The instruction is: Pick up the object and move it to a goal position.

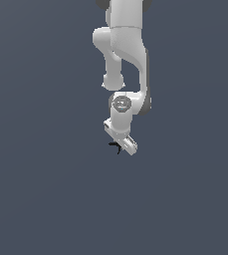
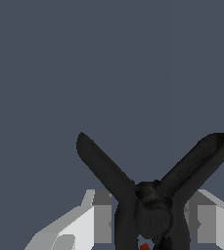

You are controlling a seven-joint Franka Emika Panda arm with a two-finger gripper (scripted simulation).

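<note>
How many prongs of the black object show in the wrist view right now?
2 long prongs of the black object splay away from its hub, between the gripper fingers. Shorter stubs run down off-frame; more may be hidden.

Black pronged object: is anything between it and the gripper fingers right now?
Nothing visible. The wrist view shows the object sitting directly between the two white fingers, with only plain grey background around the gripper. No goal marker shows.

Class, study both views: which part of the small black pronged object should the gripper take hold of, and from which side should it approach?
Grip the black pronged object at its thick central hub, where the prongs meet. The prongs splay outward and are thin, so they would probably slip or twist. Come along the wrist's own axis with one finger on each side of the hub, as the gripper sits now.
</note>
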